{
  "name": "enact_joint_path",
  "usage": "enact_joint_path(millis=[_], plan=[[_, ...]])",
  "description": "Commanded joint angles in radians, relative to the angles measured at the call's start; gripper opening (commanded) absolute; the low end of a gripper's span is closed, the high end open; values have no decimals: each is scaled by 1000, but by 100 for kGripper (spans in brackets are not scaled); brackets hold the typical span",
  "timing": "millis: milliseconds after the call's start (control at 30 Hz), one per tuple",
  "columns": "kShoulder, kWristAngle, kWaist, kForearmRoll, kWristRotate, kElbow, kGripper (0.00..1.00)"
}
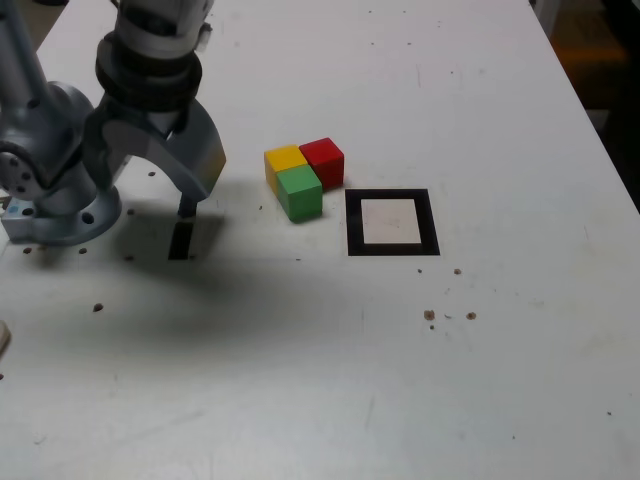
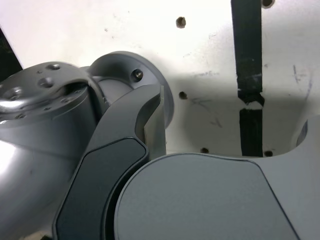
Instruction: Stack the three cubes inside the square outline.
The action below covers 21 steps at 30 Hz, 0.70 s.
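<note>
White table [image 1: 480, 380], scuffed and speckled. Three cubes are clustered touching near its middle: yellow cube [image 1: 284, 160], red cube [image 1: 323, 160] beside it, green cube [image 1: 299, 192] nearer. Square outline [image 1: 392, 222] is set just right of them, unoccupied. Gripper [image 1: 150, 190] is held at the exterior view's left, jaws spread, nothing gripped.

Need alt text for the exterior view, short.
Red cube, yellow cube and green cube sit clustered on a white table, beside the empty square outline. The open gripper hangs at the exterior view's left.
</note>
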Motion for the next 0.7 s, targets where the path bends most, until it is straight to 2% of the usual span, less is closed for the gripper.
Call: enact_joint_path(millis=[0,167,433,667], plan=[[4,9,-2,48,9,-37,100],[20,34,5,113,74,-136,100],[61,102,11,133,254,-305,99],[76,211,35,105,466,-348,100]])
